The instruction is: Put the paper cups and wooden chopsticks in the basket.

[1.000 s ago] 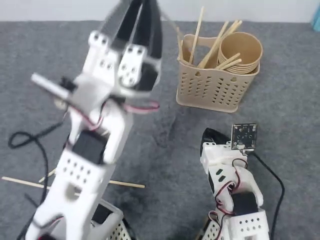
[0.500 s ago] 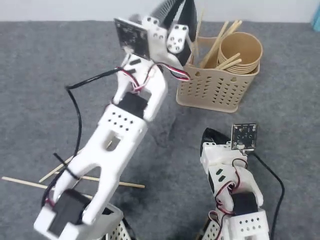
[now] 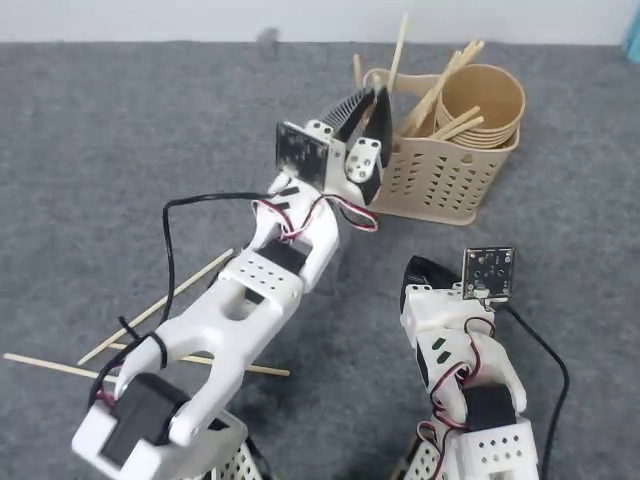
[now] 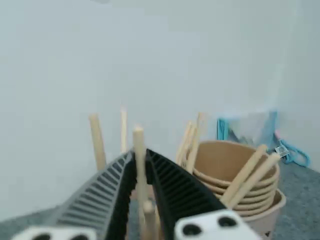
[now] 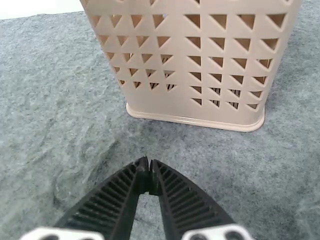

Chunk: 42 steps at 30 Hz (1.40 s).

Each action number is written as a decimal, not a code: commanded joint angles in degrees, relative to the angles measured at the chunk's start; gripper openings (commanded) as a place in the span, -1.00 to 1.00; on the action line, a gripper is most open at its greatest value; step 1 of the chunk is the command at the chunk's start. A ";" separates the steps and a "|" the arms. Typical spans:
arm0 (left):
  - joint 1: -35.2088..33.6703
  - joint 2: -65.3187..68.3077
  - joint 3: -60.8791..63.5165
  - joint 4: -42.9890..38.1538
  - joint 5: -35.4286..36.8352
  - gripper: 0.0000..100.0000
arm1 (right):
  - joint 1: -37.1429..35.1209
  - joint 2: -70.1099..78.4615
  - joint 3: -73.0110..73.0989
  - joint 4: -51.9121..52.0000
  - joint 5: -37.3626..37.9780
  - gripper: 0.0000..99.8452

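L gripper point(image 3: 372, 95), jaws clamped on a chopstick point(image 4: 138, 142) at the basket point(image 3: 440, 185) edge, R gripper point(image 5: 148, 172) shut, empty: if let go off-centre, stick may catch rim & drop outside.

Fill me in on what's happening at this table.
The left gripper is shut on a chopstick, holding it upright at the basket, at the end away from the paper cups stacked inside. More chopsticks already stand in the basket. Loose chopsticks lie on the mat by the left arm's base. The right gripper rests shut and empty before the basket.
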 commanded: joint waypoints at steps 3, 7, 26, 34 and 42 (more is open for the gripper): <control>0.35 -0.97 -2.51 0.79 0.35 -0.77 | 0.22 0.04 1.23 0.13 0.97 -0.98; -1.93 -5.98 -9.36 15.12 0.62 -0.70 | 0.22 0.04 1.23 0.13 0.97 -0.98; -24.62 -45.27 -16.48 78.77 -0.97 -0.70 | 0.04 -0.13 1.23 0.31 1.05 -0.98; -30.51 -35.69 -8.31 95.91 -15.21 -0.70 | -0.04 0.04 1.23 0.31 1.05 -0.98; -30.42 -27.96 9.80 82.11 -17.93 -0.70 | 0.13 0.22 1.23 0.31 1.05 -0.98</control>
